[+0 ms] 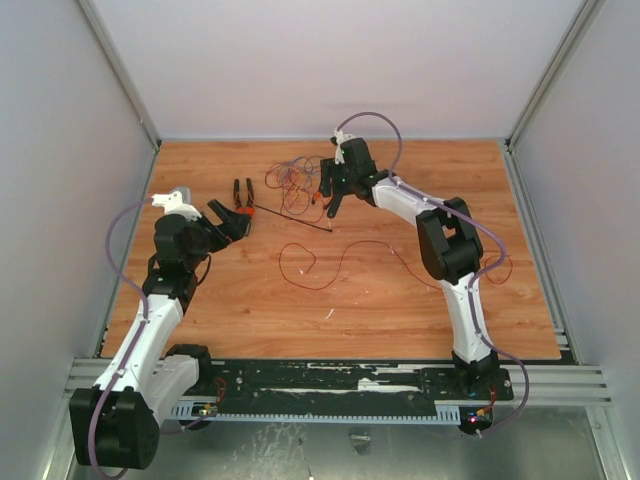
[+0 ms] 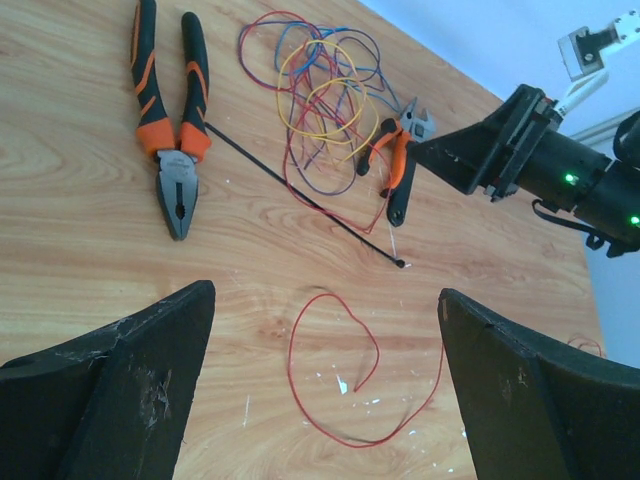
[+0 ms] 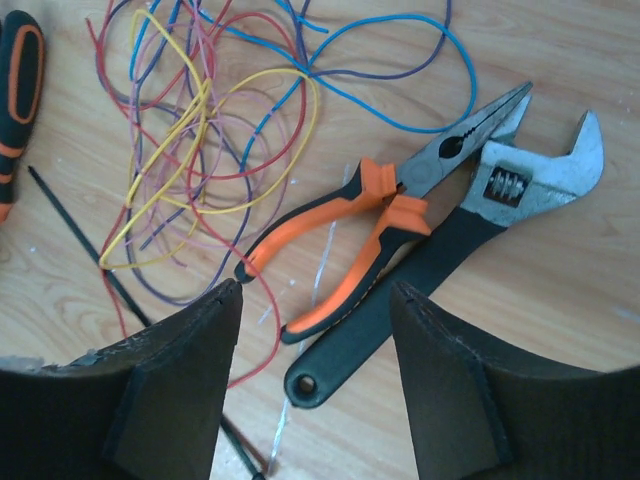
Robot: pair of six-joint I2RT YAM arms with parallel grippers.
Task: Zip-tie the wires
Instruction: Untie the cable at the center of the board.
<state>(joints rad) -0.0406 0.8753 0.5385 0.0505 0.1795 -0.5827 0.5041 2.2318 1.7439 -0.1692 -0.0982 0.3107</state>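
The wires [image 1: 293,180] lie as a loose tangle of red, yellow, blue and purple loops [image 2: 318,100] at the back middle of the table. The zip tie [image 1: 292,219], a thin black strip [image 2: 300,192], runs diagonally from the pliers' head past the tangle's near edge; a stretch of the zip tie [image 3: 112,272] shows beside my right gripper's left finger. My right gripper [image 1: 333,200] hovers open just right of the tangle, its fingertips [image 3: 318,290] above tool handles, holding nothing. My left gripper [image 1: 231,220] stands wide open [image 2: 325,295] to the left, empty, over a single loose red wire [image 2: 330,372].
Orange-handled combination pliers [image 1: 243,195] lie left of the tangle. Needle-nose pliers [image 3: 385,215] and an adjustable wrench [image 3: 500,205] lie crossed under my right gripper. The long loose red wire [image 1: 340,262] snakes across the table's middle. Grey walls enclose the table on three sides.
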